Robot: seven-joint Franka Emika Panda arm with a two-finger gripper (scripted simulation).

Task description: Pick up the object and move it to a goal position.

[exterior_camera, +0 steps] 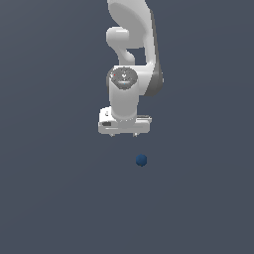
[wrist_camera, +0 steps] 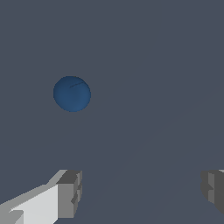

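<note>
Object (exterior_camera: 141, 160) = tiny dark blue blob, rounded w/ slight facets, sitting alone on the plain grey tabletop (exterior_camera: 49, 198), a bit below centre of the exterior view and just right of the frame's middle. In the wrist view it shows as a blue ball (wrist_camera: 71, 93) in the upper left of the frame, clear of both fingers.

End effector (exterior_camera: 124, 134) hangs above it in the exterior view, at mid-frame, pointing down off the white arm (exterior_camera: 131, 30). It's released: wrist view shows two grey fingertips (wrist_camera: 70, 192) far apart at the lower corners of the frame, nothing between them. No contact w/ the object; blob is apart from the fingers, not in the gap between them.

Step in hand, as I read it: approach/align, pre-grasp. Nothing lifted yet, so task is at an early stage. No goal marker visible in either view, so can't say where the drop-off is.

Next move needs, probably: shift the end effector sideways so the blob sits centred between the fingertips, since it's offset toward one finger now; then descend w/ fingers kept wide, then close. Blob is small and round vs. the fingers, so a slightly off-centre close could nudge or roll it away. Alignment matters more than speed here.
</note>
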